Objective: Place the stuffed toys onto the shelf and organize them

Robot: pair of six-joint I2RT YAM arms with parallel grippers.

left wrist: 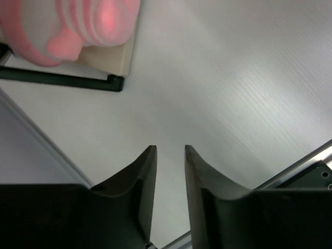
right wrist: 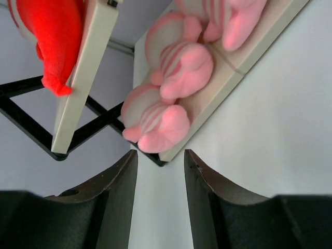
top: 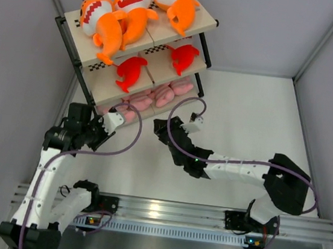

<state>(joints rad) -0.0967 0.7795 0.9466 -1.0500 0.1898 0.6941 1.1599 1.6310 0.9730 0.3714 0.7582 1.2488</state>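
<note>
The shelf (top: 208,24) stands at the back left. Three orange sharks (top: 135,11) lie on its top board. Two red sharks (top: 130,71) lie on the middle board and several pink plush animals (top: 158,96) on the bottom board. My left gripper (top: 99,136) is open and empty just in front of the shelf's near left corner. In the left wrist view it (left wrist: 170,149) hangs over bare table, with a pink toy (left wrist: 67,26) at the upper left. My right gripper (top: 161,126) is open and empty. It (right wrist: 161,153) faces the bottom board's end, just short of the pink toys (right wrist: 166,104).
White table surface (top: 246,122) stretches right of the shelf. Grey walls close in both sides. A metal rail (top: 174,212) runs along the near edge. The shelf's black frame (right wrist: 31,129) and a red shark (right wrist: 52,36) show in the right wrist view.
</note>
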